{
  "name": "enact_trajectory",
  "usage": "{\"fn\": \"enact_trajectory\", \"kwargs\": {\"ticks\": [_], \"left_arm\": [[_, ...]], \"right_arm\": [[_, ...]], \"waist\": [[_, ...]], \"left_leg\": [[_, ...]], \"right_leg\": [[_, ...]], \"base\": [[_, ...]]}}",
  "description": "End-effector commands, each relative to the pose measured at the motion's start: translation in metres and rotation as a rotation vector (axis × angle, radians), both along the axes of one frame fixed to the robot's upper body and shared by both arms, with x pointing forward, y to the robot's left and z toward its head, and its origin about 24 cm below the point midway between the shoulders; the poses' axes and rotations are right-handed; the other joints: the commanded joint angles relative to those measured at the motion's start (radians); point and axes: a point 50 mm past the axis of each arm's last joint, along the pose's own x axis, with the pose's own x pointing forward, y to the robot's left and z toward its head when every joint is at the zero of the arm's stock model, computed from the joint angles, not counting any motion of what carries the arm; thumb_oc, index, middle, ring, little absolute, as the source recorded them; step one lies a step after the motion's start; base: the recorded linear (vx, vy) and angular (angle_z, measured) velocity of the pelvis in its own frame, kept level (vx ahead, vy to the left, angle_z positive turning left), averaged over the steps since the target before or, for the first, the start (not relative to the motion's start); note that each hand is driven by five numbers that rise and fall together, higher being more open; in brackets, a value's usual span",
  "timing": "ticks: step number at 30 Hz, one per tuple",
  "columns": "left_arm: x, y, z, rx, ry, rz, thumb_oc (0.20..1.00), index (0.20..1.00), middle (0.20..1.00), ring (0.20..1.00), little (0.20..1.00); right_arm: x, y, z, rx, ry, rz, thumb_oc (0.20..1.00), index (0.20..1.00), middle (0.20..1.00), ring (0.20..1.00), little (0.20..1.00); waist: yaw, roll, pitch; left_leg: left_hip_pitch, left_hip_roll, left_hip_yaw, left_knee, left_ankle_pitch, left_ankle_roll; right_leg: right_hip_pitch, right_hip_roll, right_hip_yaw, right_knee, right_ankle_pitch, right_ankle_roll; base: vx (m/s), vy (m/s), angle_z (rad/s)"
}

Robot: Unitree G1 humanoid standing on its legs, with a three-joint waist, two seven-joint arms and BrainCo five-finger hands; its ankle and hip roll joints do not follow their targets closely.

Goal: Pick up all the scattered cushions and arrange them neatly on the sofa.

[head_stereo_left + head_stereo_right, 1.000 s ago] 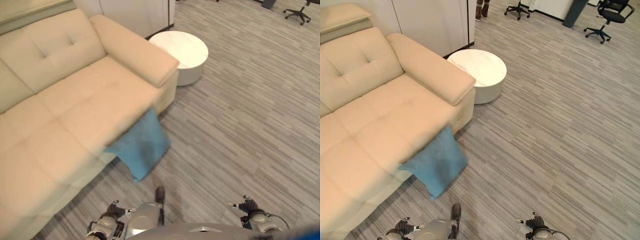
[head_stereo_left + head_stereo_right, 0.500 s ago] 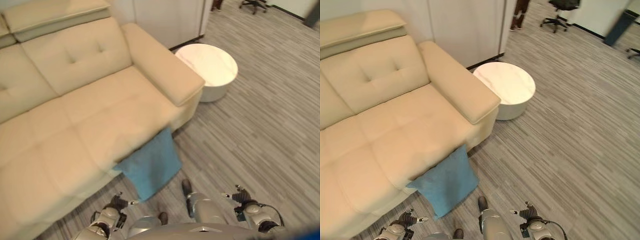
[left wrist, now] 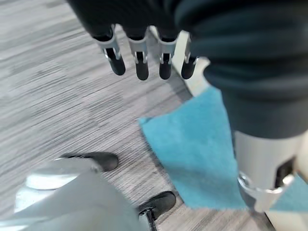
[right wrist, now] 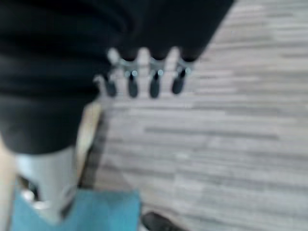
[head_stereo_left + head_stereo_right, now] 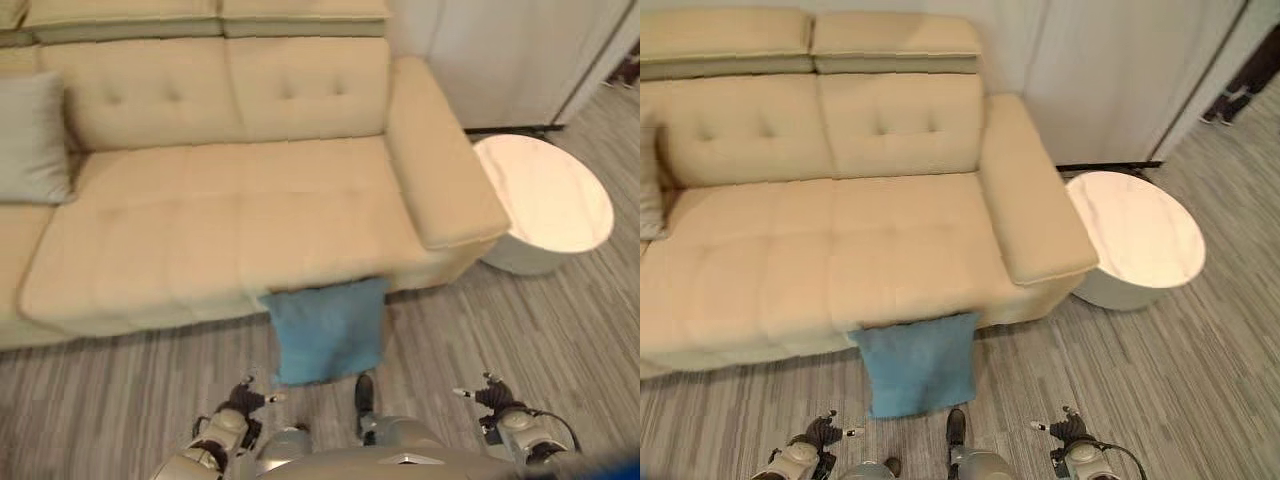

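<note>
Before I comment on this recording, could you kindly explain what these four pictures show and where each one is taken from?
They come from a two-legged humanoid robot tidying cushions. The two wide pictures are its head camera's eyes, looking down at a beige sofa. A blue cushion leans against the sofa's front, its lower edge on the floor. A grey cushion already sits on the seat at the far left. A round white table stands to the right. The two close pictures are wrist cameras looking along each hand. The left robot hand and right robot hand both hang with straight fingers, holding nothing.
</note>
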Motion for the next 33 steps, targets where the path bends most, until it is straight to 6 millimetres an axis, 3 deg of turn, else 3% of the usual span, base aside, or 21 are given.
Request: {"fn": "enact_trajectory", "kwargs": {"ticks": [1, 7, 14, 18, 19, 20, 22, 23, 30, 32, 33], "left_arm": [[-0.002, 0.007, 0.001, 0.028, -0.007, -0.008, 1.000, 1.000, 1.000, 1.000, 1.000], [-0.012, 0.014, 0.000, 0.046, 0.021, -0.006, 1.000, 1.000, 1.000, 1.000, 1.000], [-0.010, 0.020, 0.003, 0.053, 0.005, 0.010, 1.000, 1.000, 1.000, 1.000, 1.000], [-0.008, 0.023, 0.004, 0.055, -0.001, 0.016, 1.000, 1.000, 1.000, 1.000, 1.000], [-0.007, 0.025, 0.005, 0.062, -0.004, 0.007, 1.000, 1.000, 1.000, 1.000, 1.000], [-0.007, 0.025, 0.005, 0.061, -0.004, 0.007, 1.000, 1.000, 1.000, 1.000, 1.000], [-0.007, 0.028, 0.006, 0.074, -0.002, -0.005, 1.000, 1.000, 1.000, 1.000, 1.000], [-0.006, 0.030, 0.006, 0.079, -0.007, 0.005, 1.000, 1.000, 1.000, 1.000, 1.000], [-0.010, 0.031, 0.005, 0.080, 0.010, 0.012, 1.000, 1.000, 1.000, 1.000, 1.000], [-0.012, 0.029, 0.004, 0.079, 0.022, -0.004, 1.000, 1.000, 1.000, 1.000, 1.000], [-0.007, 0.027, 0.005, 0.070, 0.010, 0.000, 1.000, 1.000, 1.000, 1.000, 1.000]], "right_arm": [[-0.009, -0.017, 0.003, -0.036, 0.001, -0.033, 1.000, 1.000, 1.000, 1.000, 1.000], [-0.006, -0.010, 0.001, -0.022, 0.008, 0.000, 1.000, 1.000, 1.000, 1.000, 1.000], [0.002, -0.003, 0.002, -0.020, 0.002, 0.041, 1.000, 1.000, 1.000, 1.000, 1.000], [0.017, 0.004, 0.006, -0.013, -0.028, 0.082, 1.000, 1.000, 1.000, 1.000, 1.000], [0.019, 0.006, 0.007, -0.003, -0.044, 0.082, 1.000, 1.000, 1.000, 1.000, 1.000], [0.019, 0.006, 0.007, -0.003, -0.043, 0.082, 1.000, 1.000, 1.000, 1.000, 1.000], [0.019, 0.006, 0.007, -0.009, -0.041, 0.096, 1.000, 1.000, 1.000, 1.000, 1.000], [0.018, 0.006, 0.007, -0.006, -0.040, 0.087, 1.000, 1.000, 1.000, 1.000, 1.000], [0.005, 0.000, 0.003, -0.001, -0.013, 0.043, 1.000, 1.000, 1.000, 1.000, 1.000], [-0.005, -0.004, 0.001, 0.002, -0.007, 0.004, 1.000, 1.000, 1.000, 1.000, 1.000], [-0.005, -0.009, 0.002, -0.005, -0.019, -0.024, 1.000, 1.000, 1.000, 1.000, 1.000]], "waist": [[-0.022, -0.018, -0.006], [-0.013, -0.008, -0.019], [0.015, -0.002, -0.018], [0.022, 0.002, 0.007], [0.013, 0.005, 0.009], [0.014, 0.005, 0.009], [0.008, 0.005, 0.011], [0.008, -0.002, 0.014], [-0.010, -0.001, -0.021], [-0.026, -0.008, -0.019], [-0.032, -0.021, 0.002]], "left_leg": [[-0.076, 0.031, 0.188, -0.098, 0.100, 0.031], [-0.040, 0.031, 0.215, -0.138, 0.087, 0.052], [-0.031, 0.012, 0.240, -0.099, 0.046, 0.076], [-0.029, 0.005, 0.248, -0.076, 0.033, 0.099], [-0.022, 0.004, 0.231, -0.078, 0.028, 0.102], [-0.021, 0.004, 0.231, -0.078, 0.027, 0.102], [0.001, 0.000, 0.211, -0.084, 0.022, 0.099], [0.001, 0.000, 0.207, -0.076, 0.020, 0.091], [-0.002, 0.034, 0.155, -0.108, 0.046, 0.044], [-0.031, 0.046, 0.152, -0.065, 0.054, 0.017], [-0.090, 0.040, 0.148, 0.047, 0.068, 0.001]], "right_leg": [[0.044, -0.038, 0.047, 0.105, -0.135, 0.117], [0.056, -0.046, 0.053, 0.128, -0.148, 0.128], [0.053, -0.071, 0.087, 0.144, -0.144, 0.147], [-0.022, -0.077, 0.132, 0.276, -0.082, 0.195], [-0.043, -0.049, 0.180, 0.290, -0.095, 0.194], [-0.043, -0.048, 0.180, 0.291, -0.096, 0.194], [-0.055, -0.028, 0.192, 0.248, -0.107, 0.178], [-0.037, -0.042, 0.177, 0.216, -0.113, 0.169], [-0.009, -0.009, 0.162, 0.198, -0.170, 0.125], [0.013, -0.001, 0.152, 0.188, -0.185, 0.103], [0.029, -0.006, 0.139, 0.181, -0.180, 0.089]], "base": [[0.08, 0.081, 1.30], [0.09, 0.089, 0.10], [0.04, 0.120, -0.28], [-0.02, 0.103, -0.25], [-0.01, 0.037, -0.35], [0.05, 0.014, -0.29], [0.07, -0.052, 0.05], [0.05, -0.074, 0.16], [0.07, -0.153, 0.37], [0.04, -0.160, 0.67], [0.00, -0.138, 0.94]]}}
